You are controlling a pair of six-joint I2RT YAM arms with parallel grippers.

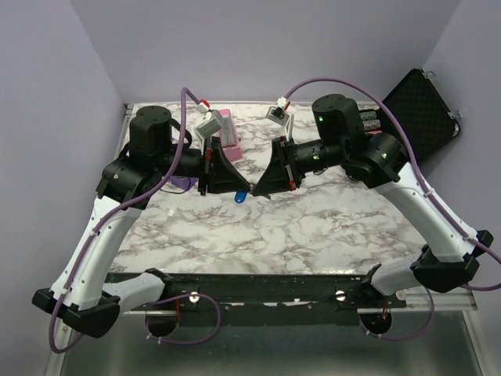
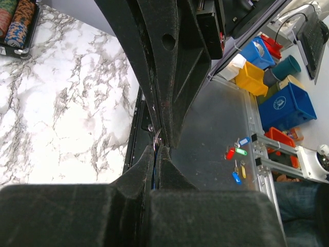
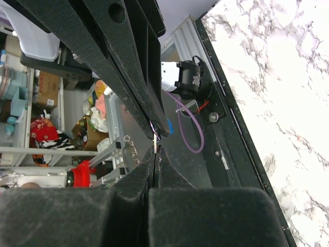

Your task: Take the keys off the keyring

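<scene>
The keys (image 1: 241, 196) are held in the air above the marble tabletop (image 1: 313, 227), where the two arms meet. A blue sliver is seen pinched in the left gripper (image 2: 156, 150), pressed together. The keyring (image 2: 157, 137) is nipped by the right gripper (image 3: 155, 150) — likewise closed — and the pink wedge (image 1: 228, 119) is seen well behind

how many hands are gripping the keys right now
2. The left hand pinches the keys from the left side, the right hand from the right side.
</scene>
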